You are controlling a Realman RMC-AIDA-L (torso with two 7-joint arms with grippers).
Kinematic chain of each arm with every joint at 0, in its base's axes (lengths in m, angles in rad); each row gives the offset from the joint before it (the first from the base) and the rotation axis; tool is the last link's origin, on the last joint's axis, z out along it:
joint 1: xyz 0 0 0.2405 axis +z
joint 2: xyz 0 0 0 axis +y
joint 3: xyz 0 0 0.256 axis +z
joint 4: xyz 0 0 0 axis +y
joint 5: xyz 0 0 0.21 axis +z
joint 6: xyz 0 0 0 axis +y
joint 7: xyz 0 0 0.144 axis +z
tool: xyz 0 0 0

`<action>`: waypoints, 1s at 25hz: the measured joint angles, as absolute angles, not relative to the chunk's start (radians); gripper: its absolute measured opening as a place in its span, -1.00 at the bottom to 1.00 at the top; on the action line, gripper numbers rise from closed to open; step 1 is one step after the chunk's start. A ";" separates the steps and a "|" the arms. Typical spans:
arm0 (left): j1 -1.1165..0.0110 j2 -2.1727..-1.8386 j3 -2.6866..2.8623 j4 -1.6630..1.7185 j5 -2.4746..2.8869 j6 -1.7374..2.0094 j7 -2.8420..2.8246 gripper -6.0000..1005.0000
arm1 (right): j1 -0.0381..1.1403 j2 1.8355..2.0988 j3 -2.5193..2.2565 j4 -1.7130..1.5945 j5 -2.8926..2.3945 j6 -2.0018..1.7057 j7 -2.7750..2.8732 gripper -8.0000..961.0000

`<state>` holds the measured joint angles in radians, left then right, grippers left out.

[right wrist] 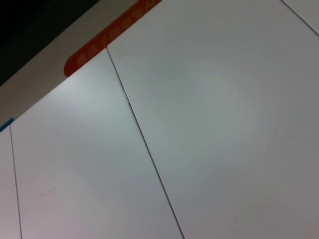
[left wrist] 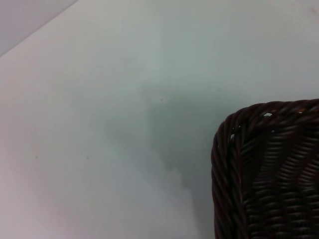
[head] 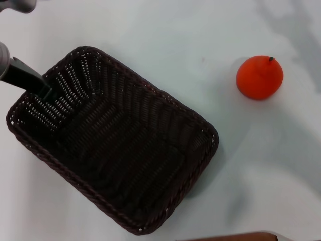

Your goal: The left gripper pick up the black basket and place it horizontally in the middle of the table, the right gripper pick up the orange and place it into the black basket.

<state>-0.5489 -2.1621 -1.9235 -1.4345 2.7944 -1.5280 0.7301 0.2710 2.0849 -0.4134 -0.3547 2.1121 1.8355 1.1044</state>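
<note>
The black basket (head: 115, 140) lies diagonally across the white table (head: 165, 40) in the head view, with one short end at the far left. My left gripper (head: 45, 90) reaches in from the left and is closing on the rim at that end, with one dark finger inside the wall. A soft shadow beside the basket's near right corner falls on the table, where the basket still rests. The left wrist view shows one basket corner (left wrist: 269, 169) over the table. The orange (head: 260, 78) sits alone on the table to the right of the basket. My right gripper is out of view.
A brown edge (head: 235, 237) shows at the bottom of the head view. The right wrist view shows white panels (right wrist: 209, 124) with thin seams and an orange strip (right wrist: 109, 35) at one edge.
</note>
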 joint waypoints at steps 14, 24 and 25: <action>-0.572 -2.159 -2.077 -1.455 2.783 -1.579 0.429 -0.50 | 0.340 2.080 -0.383 -0.400 2.128 1.762 1.179 0.97; -0.558 -2.157 -2.256 -1.446 2.784 -1.622 0.301 -0.57 | 0.414 2.074 -0.382 -0.473 2.126 1.623 1.253 0.97; -0.548 -2.157 -2.257 -1.447 2.784 -1.623 0.289 -0.58 | 0.421 2.074 -0.385 -0.480 2.125 1.611 1.254 0.97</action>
